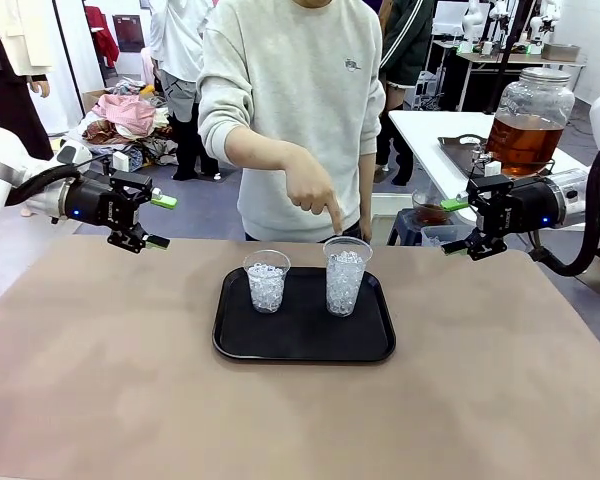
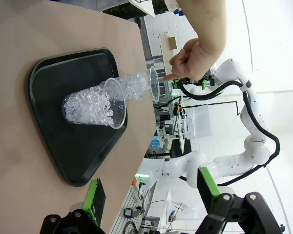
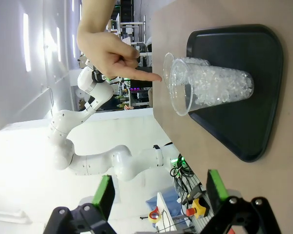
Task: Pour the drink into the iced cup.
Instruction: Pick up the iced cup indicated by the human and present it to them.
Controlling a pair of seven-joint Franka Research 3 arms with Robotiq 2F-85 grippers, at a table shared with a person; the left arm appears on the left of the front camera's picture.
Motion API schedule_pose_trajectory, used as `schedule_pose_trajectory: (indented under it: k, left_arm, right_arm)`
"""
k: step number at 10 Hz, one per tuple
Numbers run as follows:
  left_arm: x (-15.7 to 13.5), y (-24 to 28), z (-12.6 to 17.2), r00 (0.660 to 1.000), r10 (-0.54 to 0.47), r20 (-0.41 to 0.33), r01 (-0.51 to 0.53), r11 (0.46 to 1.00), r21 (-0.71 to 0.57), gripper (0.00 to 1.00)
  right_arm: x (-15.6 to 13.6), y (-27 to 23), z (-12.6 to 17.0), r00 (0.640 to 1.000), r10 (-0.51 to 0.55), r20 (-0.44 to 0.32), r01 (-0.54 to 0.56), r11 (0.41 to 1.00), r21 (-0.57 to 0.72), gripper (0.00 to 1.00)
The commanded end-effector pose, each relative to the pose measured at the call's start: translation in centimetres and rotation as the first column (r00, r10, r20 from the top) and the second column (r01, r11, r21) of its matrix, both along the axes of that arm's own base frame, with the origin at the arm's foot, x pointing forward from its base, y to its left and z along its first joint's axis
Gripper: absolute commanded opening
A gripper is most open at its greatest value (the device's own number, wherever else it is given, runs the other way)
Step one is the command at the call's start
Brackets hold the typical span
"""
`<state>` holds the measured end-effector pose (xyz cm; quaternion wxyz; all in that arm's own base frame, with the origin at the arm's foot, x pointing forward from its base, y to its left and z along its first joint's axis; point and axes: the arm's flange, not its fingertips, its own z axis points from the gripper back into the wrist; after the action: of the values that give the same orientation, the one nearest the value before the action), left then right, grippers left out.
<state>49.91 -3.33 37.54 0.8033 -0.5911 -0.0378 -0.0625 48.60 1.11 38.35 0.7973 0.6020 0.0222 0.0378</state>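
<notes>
Tan worktop (image 1: 120,400) stretches out ahead of both tools. Between them and slightly forward lies a black, rounded plastic tray (image 1: 300,340) carrying two clear plastic cups of crushed ice: the shorter cup (image 1: 267,281) on the side of the left tool (image 1: 161,221), the taller cup (image 1: 346,277) on the side of the right tool (image 1: 453,227). Both tools hang above the worktop with their fingers apart, holding nothing. A person's hand (image 1: 310,192) points down at the taller cup's rim, so that is probably the target. Beyond the right tool, on a white side table (image 1: 430,130), a big glass jar (image 1: 533,95) holds the amber-brown drink (image 1: 520,145). The right tool looks better placed to fetch it. Pour slowly over the centre: the ice-filled cup is light and could tip or splash.
</notes>
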Motion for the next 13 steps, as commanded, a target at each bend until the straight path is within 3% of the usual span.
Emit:
schedule_pose_trajectory:
  k: [1, 2, 4, 6, 7, 9, 11, 13]
  left_arm:
    - [-0.1, 0.0, 0.3, 1.0, 0.004, 0.006, -0.004, 1.0, 0.003, 1.0]
    - [-0.1, 0.0, 0.3, 1.0, 0.004, 0.006, -0.004, 1.0, 0.003, 1.0]
    - [-0.1, 0.0, 0.3, 1.0, 0.004, 0.006, -0.004, 1.0, 0.003, 1.0]
    - [-0.1, 0.0, 0.3, 1.0, 0.004, 0.006, -0.004, 1.0, 0.003, 1.0]
    - [-0.1, 0.0, 0.3, 1.0, 0.004, 0.006, -0.004, 1.0, 0.003, 1.0]
    - [-0.1, 0.0, 0.3, 1.0, 0.004, 0.006, -0.004, 1.0, 0.003, 1.0]
    - [-0.1, 0.0, 0.3, 1.0, 0.004, 0.006, -0.004, 1.0, 0.003, 1.0]
    - [-0.1, 0.0, 0.3, 1.0, 0.004, 0.006, -0.004, 1.0, 0.003, 1.0]
  right_arm:
    - [0.0, 0.0, 0.0, 1.0, 0.0, 0.0, 0.0, 1.0, 0.0, 1.0]
    - [0.2, 0.2, 0.5, 0.998, 0.02, 0.061, -0.02, 1.0, 0.005, 1.0]
    - [0.2, 0.6, 1.0, 0.956, 0.103, 0.276, -0.105, 0.994, -0.006, 1.0]
    - [0.2, 0.6, 0.7, 0.881, 0.178, 0.438, -0.188, 0.982, -0.021, 1.0]
    - [0.2, 0.8, 0.4, 0.812, 0.236, 0.534, -0.246, 0.968, -0.054, 1.0]
    - [0.4, 1.0, 0.1, 0.755, 0.282, 0.592, -0.282, 0.955, -0.095, 1.0]
    - [0.0, 1.1, 0.5, 0.789, 0.26, 0.556, -0.26, 0.962, -0.082, 1.0]
    - [0.0, 1.1, 0.5, 0.789, 0.26, 0.556, -0.26, 0.962, -0.082, 1.0]
